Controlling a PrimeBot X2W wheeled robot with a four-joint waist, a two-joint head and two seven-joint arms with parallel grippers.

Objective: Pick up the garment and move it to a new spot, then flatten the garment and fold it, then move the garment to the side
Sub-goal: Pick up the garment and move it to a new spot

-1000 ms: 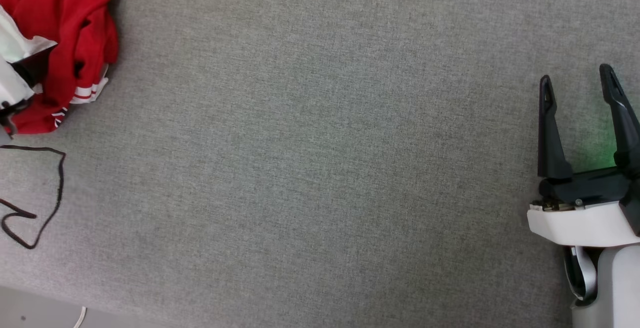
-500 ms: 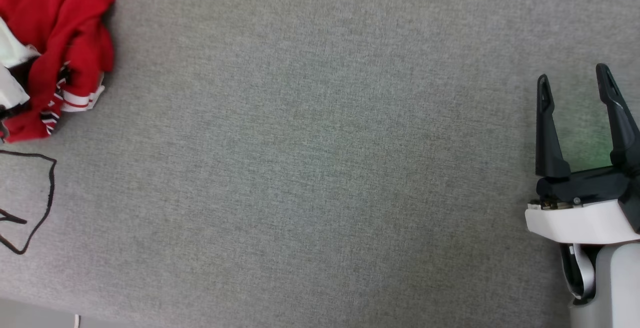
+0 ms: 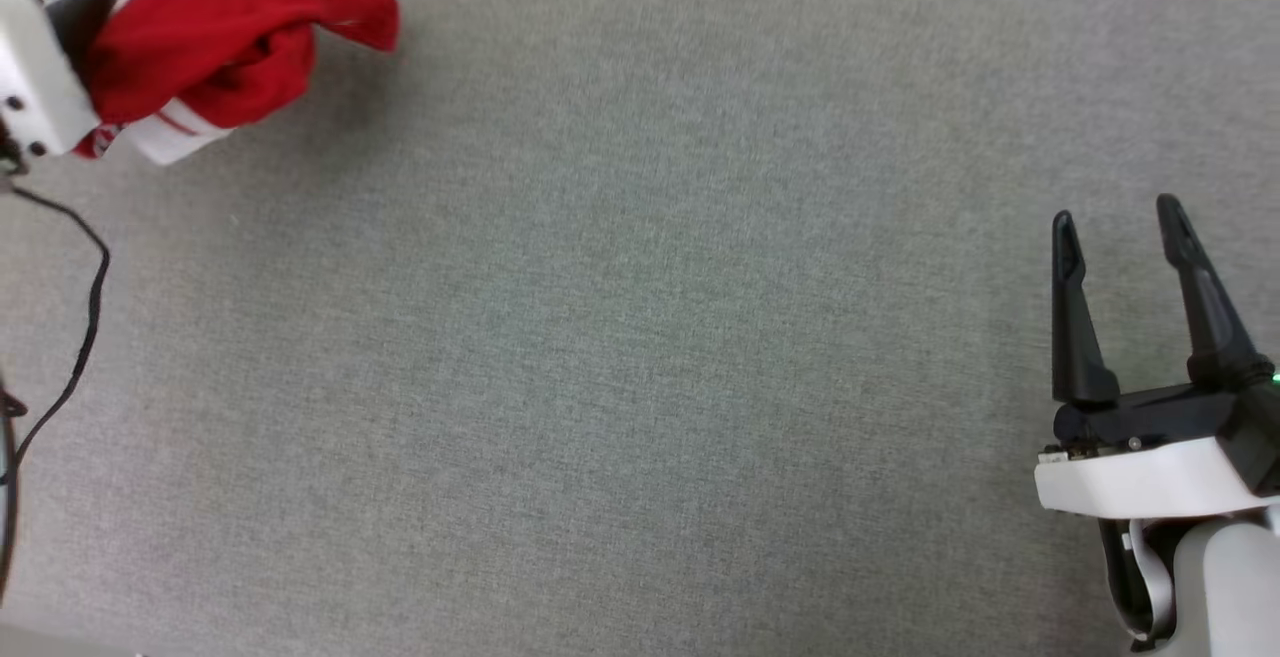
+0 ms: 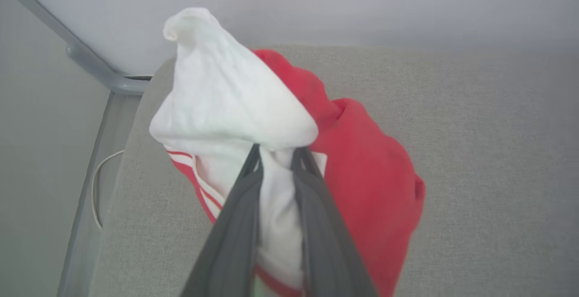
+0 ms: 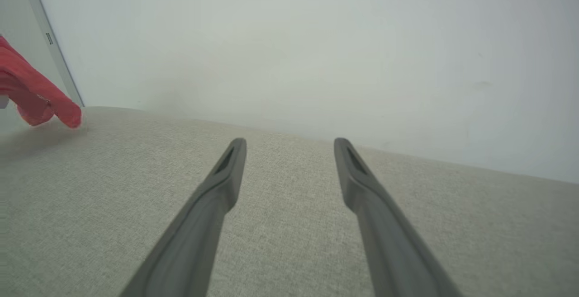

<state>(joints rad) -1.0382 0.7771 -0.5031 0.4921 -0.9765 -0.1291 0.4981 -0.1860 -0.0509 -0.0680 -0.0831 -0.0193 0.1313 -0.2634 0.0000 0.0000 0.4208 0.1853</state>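
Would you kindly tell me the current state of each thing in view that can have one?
garment: bunched up, pinched at its white part, hanging from the left gripper.
left gripper: shut on the garment.
right gripper: open, holding nothing, over the grey surface.
black cable: slack, curving along the left edge of the head view.

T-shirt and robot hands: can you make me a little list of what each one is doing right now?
T-shirt: red with white parts, bunched in a lump, not flat
left gripper: shut on the T-shirt's white part
right gripper: open, holding nothing
grey fabric surface: bare between the two grippers
fold: not started
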